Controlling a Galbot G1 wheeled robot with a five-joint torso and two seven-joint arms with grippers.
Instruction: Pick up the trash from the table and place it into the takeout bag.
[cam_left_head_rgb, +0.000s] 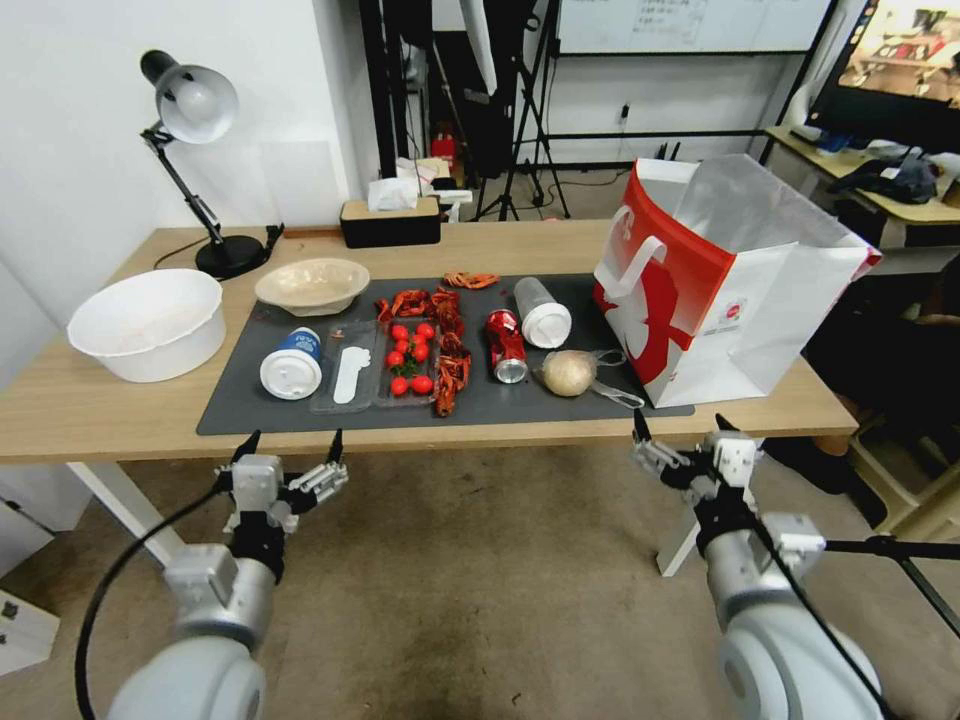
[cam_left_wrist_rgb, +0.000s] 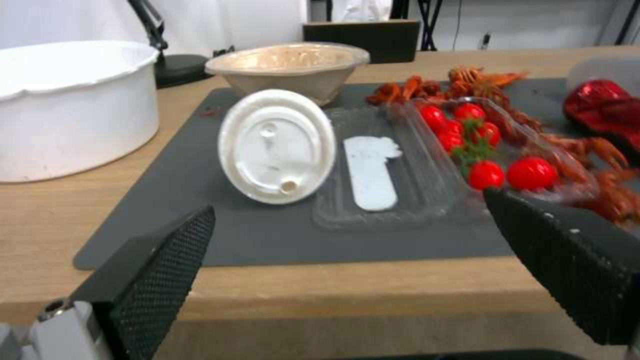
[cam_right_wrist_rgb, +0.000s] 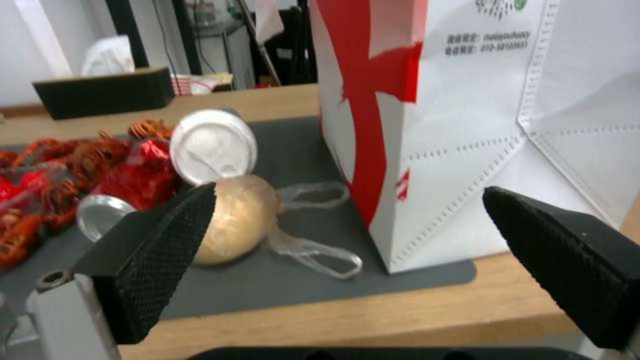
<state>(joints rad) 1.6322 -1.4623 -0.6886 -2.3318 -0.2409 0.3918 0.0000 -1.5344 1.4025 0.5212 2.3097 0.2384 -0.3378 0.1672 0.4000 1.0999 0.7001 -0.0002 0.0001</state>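
Observation:
On the table, a dark mat holds the trash: a beige paper bowl, a white-lidded blue tub on its side, a crushed red can, a lidded translucent cup lying down, and a wrapped beige ball. The red-and-white takeout bag stands open at the mat's right end. My left gripper hovers open before the table's front edge, facing the tub. My right gripper is open too, level with the ball and the bag.
A white basin sits at the table's left, with a desk lamp and a black tissue box behind. A clear tray of cherry tomatoes and crayfish shells lie mid-mat. A tripod leg stretches beside my right arm.

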